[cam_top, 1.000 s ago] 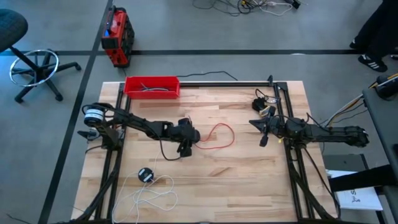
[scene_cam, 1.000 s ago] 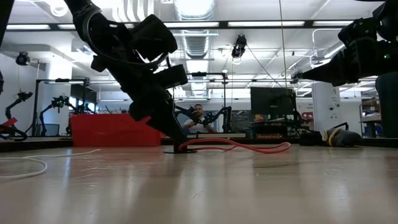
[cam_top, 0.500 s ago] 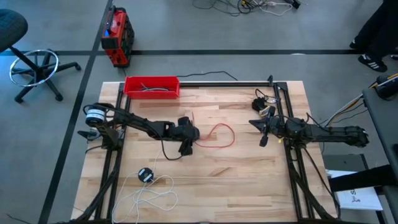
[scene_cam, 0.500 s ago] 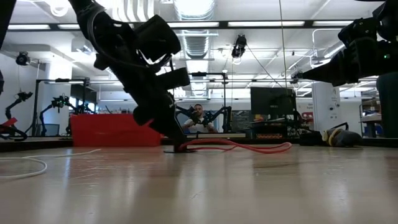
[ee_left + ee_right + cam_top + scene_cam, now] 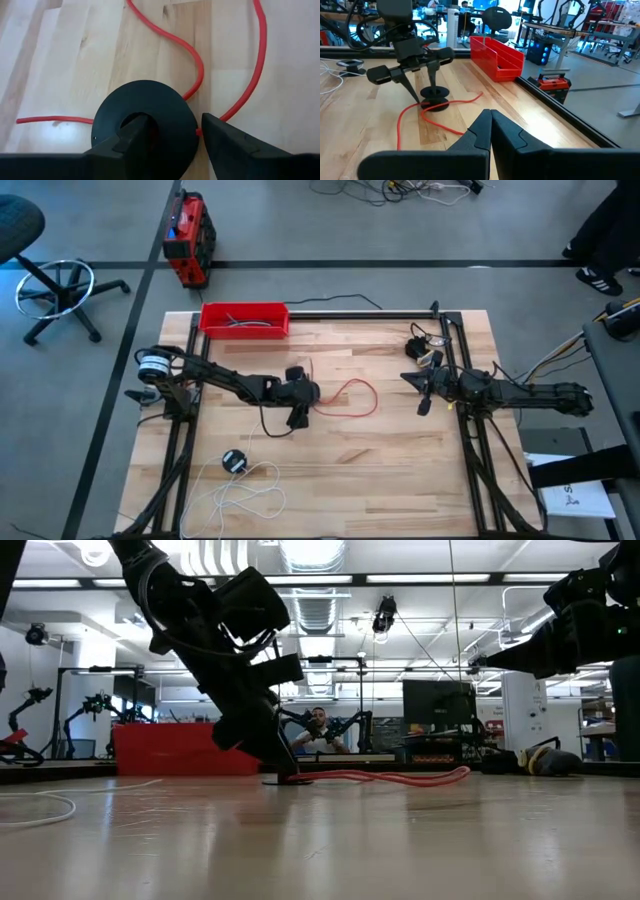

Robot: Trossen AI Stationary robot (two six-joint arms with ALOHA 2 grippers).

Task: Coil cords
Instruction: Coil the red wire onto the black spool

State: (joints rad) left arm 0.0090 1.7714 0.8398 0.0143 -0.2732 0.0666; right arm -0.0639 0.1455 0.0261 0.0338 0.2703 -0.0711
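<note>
Our left gripper (image 5: 296,404) stands near the table's centre, fingers spread wide with one tip in the hub of the red cord's (image 5: 355,396) black disc (image 5: 145,126) and the other just outside its rim, so it straddles the disc without clamping it. The cord loops out at 3 o'clock; the white cord (image 5: 250,490) lies coiled at 7 o'clock. We should keep the tips low, pin the disc and wind the loop around it slowly, while our right gripper (image 5: 424,392), fingers together and empty, waits at 3 o'clock.
</note>
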